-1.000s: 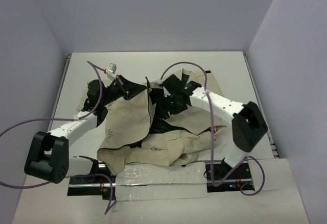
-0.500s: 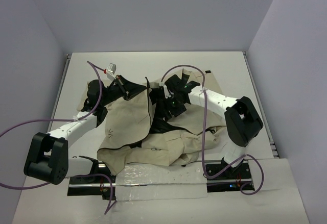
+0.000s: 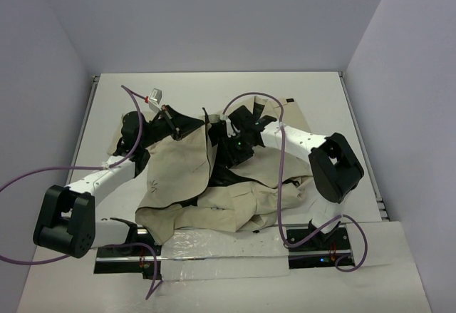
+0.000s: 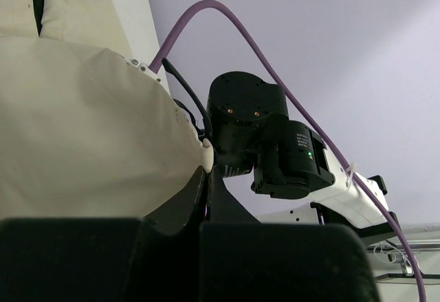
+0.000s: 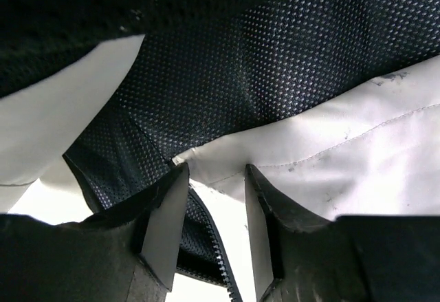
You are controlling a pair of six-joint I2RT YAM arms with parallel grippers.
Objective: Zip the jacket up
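The jacket (image 3: 178, 167), cream with black lining, lies crumpled across the middle of the table. My left gripper (image 3: 173, 128) is shut on a cream edge of the jacket (image 4: 82, 137), and its fingertips (image 4: 207, 173) meet at the fabric. My right gripper (image 3: 235, 144) is down in the folds at the jacket's middle. Its fingers (image 5: 165, 219) stand apart, and a stitched cream hem corner (image 5: 227, 161) lies across their tips. Black mesh lining (image 5: 227, 75) lies behind the hem. A run of zipper teeth (image 5: 221, 255) shows below, between the fingers.
A small silver and red object (image 3: 154, 98) is mounted on the left arm's wrist. Purple cables (image 3: 246, 93) loop over both arms. The right arm's wrist (image 4: 251, 130) sits close in front of the left gripper. A clear plastic strip (image 3: 221, 245) covers the table's near edge.
The right arm's elbow has swung left and its gripper has moved slightly left into the folds, its fingers closer together. The left arm and its hold are unchanged.
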